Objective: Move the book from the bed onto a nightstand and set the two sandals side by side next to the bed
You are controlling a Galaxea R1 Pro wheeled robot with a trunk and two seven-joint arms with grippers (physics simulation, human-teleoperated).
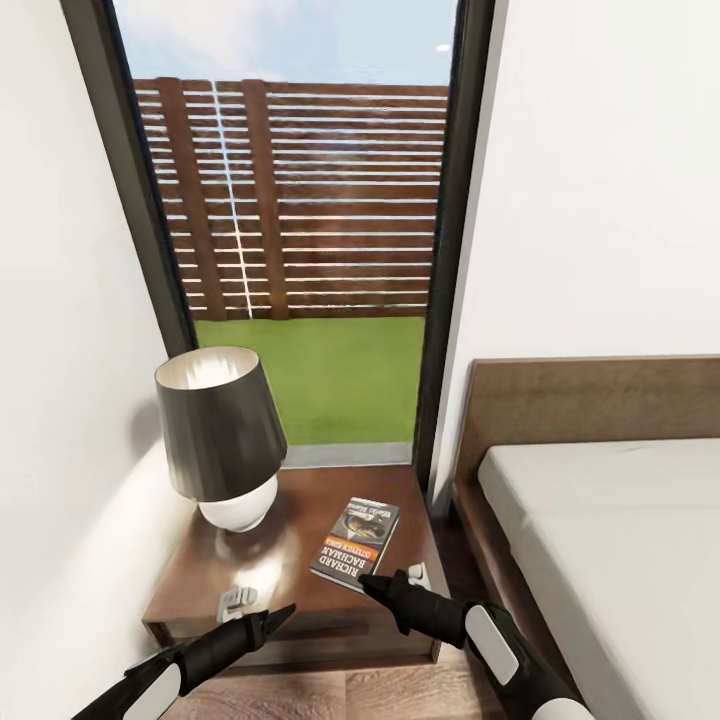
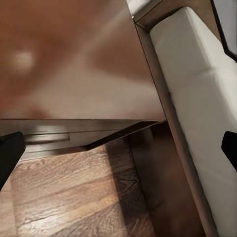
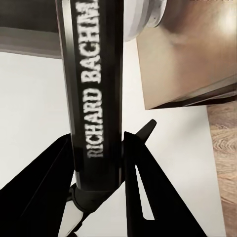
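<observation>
The right tool point(image 1: 372, 584) clamps the near edge of the book point(image 1: 356, 543), its fingers point(image 3: 140, 177) on either side of the spine — the paperback is held above the nightstand point(image 1: 300, 590) beside the lamp point(image 1: 222, 438), not yet released. The left tool point(image 1: 280, 612) hovers at the nightstand's front edge; whether it is apart or together cannot be told. Book nearly delivered; sandals remain. Dark cover, orange band, white lettering.

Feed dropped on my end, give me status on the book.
Right gripper shut on book, book over nightstand. Left gripper free, state unclear. Lamp beside the book.
</observation>
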